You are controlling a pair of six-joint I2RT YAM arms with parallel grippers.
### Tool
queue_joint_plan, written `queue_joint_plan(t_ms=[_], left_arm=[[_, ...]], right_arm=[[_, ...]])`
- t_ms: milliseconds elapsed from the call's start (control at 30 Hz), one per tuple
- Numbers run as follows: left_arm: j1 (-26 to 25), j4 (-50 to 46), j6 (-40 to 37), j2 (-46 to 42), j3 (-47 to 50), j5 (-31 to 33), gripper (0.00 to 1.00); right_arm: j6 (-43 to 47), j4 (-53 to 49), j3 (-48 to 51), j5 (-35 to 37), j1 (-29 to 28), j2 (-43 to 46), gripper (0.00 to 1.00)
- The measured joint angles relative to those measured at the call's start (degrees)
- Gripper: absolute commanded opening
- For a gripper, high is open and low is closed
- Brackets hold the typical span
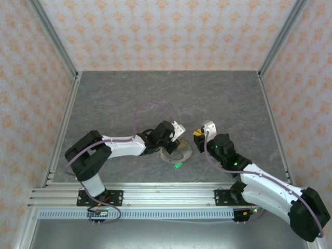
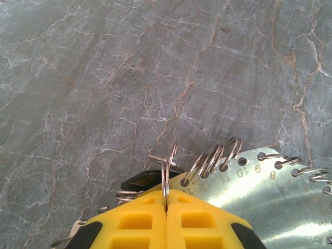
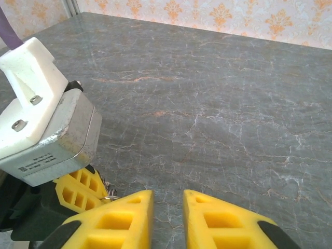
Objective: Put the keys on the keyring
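Note:
The keyring is a curved silver band lying on the table between the two arms. Up close it is a metal plate with numbered holes, most carrying a small wire ring. My left gripper is shut on one thin wire ring at the plate's edge, which stands upright between the yellow fingers. A dark flat piece lies just left of it. A green-headed key lies at the keyring's near side. My right gripper hovers open just right of the left one, nothing between its fingers.
In the right wrist view the left gripper's grey and white camera mount and its yellow fingers sit close on the left. Patterned walls with metal posts enclose the grey marble table, which stretches away behind both grippers.

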State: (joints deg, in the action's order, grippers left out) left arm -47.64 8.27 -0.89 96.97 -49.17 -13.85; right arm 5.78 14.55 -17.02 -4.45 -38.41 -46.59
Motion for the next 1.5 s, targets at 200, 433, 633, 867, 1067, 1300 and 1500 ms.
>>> queue_joint_plan(t_ms=[200, 433, 633, 867, 1067, 1300, 1500], left_arm=[[0.0, 1.9, 1.3, -8.7, 6.4, 4.2, 0.15], [0.0, 5.9, 2.0, -21.6, 12.7, 9.8, 0.3], [0.0, 7.0, 2.6, -28.5, 17.2, 14.4, 0.31], [0.0, 6.9, 4.1, -34.6, 21.4, 17.6, 0.33], [0.2, 6.5, 5.4, -41.3, 24.2, 21.4, 0.37], [1.3, 6.0, 5.9, -47.9, 27.2, 25.6, 0.44], [2.3, 4.8, 7.5, -52.5, 30.2, 27.8, 0.49]], right_arm=[[-2.9, -1.3, 0.0, -3.7, 0.0, -3.6, 0.35], [-7.1, -2.3, 0.0, -11.4, 0.0, -8.6, 0.37], [-10.3, -3.0, -0.8, -18.1, -0.1, -10.8, 0.37], [-15.0, -5.2, -2.4, -21.2, -3.1, -16.6, 0.36], [-18.3, -6.2, -2.4, -19.5, -5.0, -19.6, 0.34], [-21.9, -4.1, -2.6, -19.8, -5.7, -24.0, 0.32], [-24.0, -3.0, -4.9, -21.0, -6.4, -29.4, 0.31]])
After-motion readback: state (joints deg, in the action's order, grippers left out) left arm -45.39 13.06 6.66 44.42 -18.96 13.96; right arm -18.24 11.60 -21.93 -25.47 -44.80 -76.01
